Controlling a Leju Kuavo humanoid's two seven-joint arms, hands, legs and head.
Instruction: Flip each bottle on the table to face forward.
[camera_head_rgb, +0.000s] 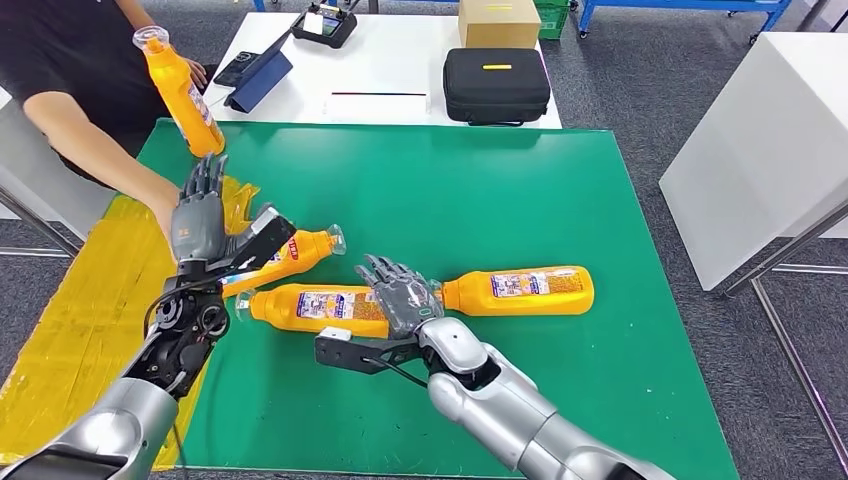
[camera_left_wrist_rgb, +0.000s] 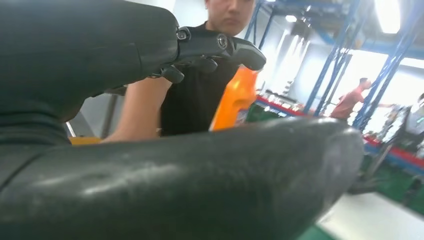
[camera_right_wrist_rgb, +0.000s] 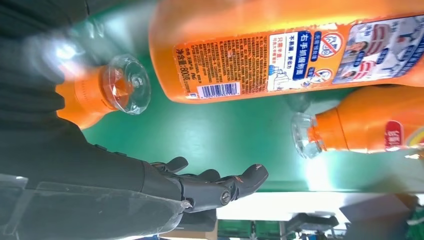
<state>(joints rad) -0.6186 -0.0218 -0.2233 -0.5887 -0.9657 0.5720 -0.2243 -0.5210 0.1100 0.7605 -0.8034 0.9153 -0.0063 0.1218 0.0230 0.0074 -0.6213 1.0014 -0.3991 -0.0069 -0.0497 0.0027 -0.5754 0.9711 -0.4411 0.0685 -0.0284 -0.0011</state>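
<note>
**Bottles lay flat, awaiting turning**

Bottles (camera_head_rgb: 315, 306) lay on the green mat (camera_head_rgb: 560, 200), the middle one's barcode side up. Right hand (camera_head_rgb: 400, 295) hovered spread above it, apparently to roll it. Left hand (camera_head_rgb: 200, 215) was raised, fingers extended, holding nothing.

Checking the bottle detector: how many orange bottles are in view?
4. One orange plastic bottle stands upright at the mat's far left; three lie on the green mat: left, middle, right. None visibly hidden.
</note>
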